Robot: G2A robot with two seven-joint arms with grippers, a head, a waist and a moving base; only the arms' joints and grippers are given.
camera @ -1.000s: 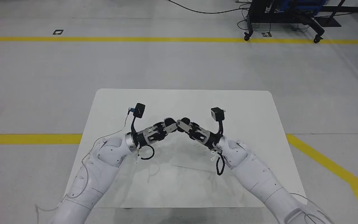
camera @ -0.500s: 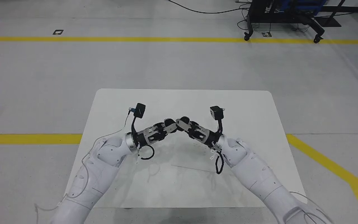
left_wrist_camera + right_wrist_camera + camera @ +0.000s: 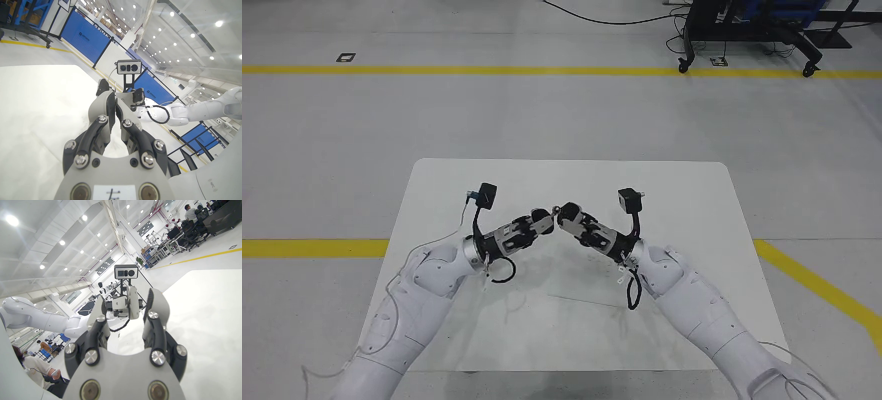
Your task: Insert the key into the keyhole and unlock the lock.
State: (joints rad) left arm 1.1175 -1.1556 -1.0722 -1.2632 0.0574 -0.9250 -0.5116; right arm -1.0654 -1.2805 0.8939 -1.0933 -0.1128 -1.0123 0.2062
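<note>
1. Key (image 3: 115, 86) sits pinched between the pads of the left gripper (image 3: 114, 95), whose fingers are pressed together on it. Just a thin silvery sliver shows past the fingertips.
2. The blade is seen edge-on, its flat sides against the pads. Its long axis follows the fingers' own line, straight out ahead of the left gripper's tips, and points toward the palm of the right gripper (image 3: 125, 295).
3. That gripper faces the left one head-on with its fingers (image 3: 155, 302) spread apart, clamped on nothing that can be made out. The left gripper's tips and the Key lie in the gap between them, nearer one finger than the other.
4. From above, the two forearms come in from opposite sides and converge over the middle of the white table (image 3: 672, 190). The elbows are out and the wrists are angled inward, so the grippers meet tip to tip above the tabletop.
5. Whether the Key's tip touches anything inside the right gripper cannot be told.
</note>
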